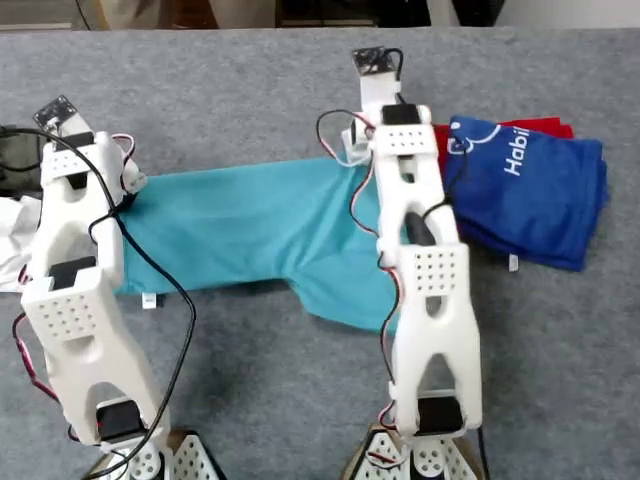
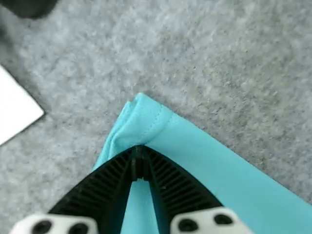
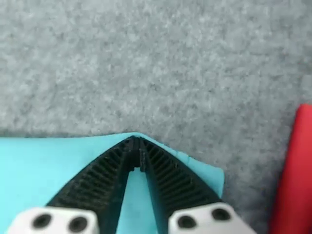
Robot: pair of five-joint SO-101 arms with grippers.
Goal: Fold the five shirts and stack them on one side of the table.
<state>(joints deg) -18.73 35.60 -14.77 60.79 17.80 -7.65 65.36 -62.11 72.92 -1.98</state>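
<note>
Left pincer tight on teal shirt corner

red shirt mostly under blue shirt; white cloth cut by edge

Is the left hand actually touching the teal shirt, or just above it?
Touching. In the left wrist view the left hand is shut on the teal shirt, with fabric bunched at its tips near the corner.

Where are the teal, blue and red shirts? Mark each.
teal shirt [image 1: 250,225], high view, middle of the spread cloth.
blue shirt [image 1: 550,200], high view, folded top face.
red shirt [image 1: 548,125], high view, far edge under the blue.
</note>
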